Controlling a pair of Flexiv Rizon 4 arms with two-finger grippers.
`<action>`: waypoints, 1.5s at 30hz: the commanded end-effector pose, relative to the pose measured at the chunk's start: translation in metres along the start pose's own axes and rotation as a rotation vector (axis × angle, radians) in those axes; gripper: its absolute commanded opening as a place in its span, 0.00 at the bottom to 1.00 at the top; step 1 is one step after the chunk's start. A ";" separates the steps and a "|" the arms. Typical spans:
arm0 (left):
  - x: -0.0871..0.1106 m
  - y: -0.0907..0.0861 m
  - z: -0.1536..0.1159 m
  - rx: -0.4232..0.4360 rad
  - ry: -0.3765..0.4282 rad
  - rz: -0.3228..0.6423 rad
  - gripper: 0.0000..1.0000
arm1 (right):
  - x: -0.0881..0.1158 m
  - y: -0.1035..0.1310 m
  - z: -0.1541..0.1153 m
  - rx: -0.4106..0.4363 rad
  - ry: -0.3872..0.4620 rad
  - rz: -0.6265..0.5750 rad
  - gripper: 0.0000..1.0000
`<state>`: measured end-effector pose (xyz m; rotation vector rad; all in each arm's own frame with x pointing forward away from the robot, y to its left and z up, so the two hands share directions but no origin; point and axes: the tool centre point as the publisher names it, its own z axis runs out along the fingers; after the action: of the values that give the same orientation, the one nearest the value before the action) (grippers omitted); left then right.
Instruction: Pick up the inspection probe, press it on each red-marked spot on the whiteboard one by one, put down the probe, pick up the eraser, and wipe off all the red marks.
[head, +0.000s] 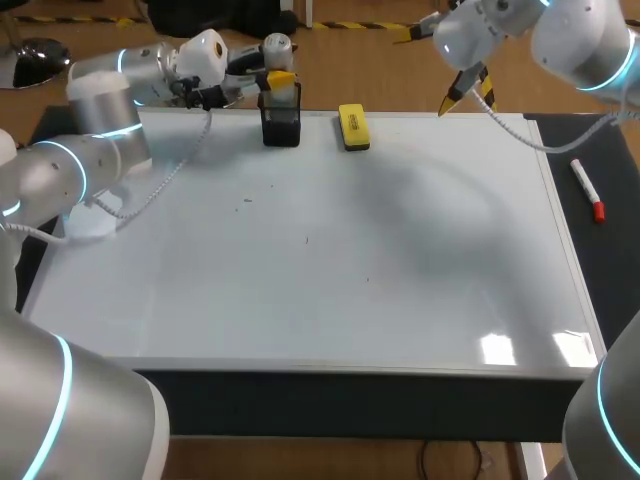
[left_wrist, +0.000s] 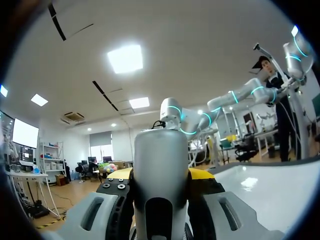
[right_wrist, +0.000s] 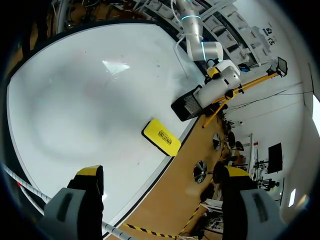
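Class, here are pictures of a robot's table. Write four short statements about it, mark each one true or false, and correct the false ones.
1. The yellow eraser lies on the whiteboard, next to the black holder. True.
2. The right gripper is shut on the eraser. False: its fingers are open with nothing between them, and the eraser lies on the board ahead of it.
3. The marker lies on the whiteboard. False: it lies on the dark surface just off the board's right edge.
4. The left gripper holds the inspection probe between its fingers. True.
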<state>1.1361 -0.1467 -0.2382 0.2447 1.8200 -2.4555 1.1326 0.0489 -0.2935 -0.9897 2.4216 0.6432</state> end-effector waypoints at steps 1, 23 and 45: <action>0.007 -0.007 0.003 -0.014 -0.021 0.003 0.00 | 0.000 0.000 -0.001 0.002 0.004 -0.002 1.00; -0.006 0.003 0.001 -0.006 -0.005 -0.004 0.00 | 0.000 0.000 -0.001 0.002 0.004 -0.002 1.00; -0.004 0.029 -0.007 -0.003 -0.033 -0.062 0.00 | 0.000 0.000 -0.001 0.002 0.004 -0.002 1.00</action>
<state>1.1409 -0.1484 -0.2645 0.1396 1.8508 -2.4695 1.1326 0.0489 -0.2935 -0.9897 2.4215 0.6432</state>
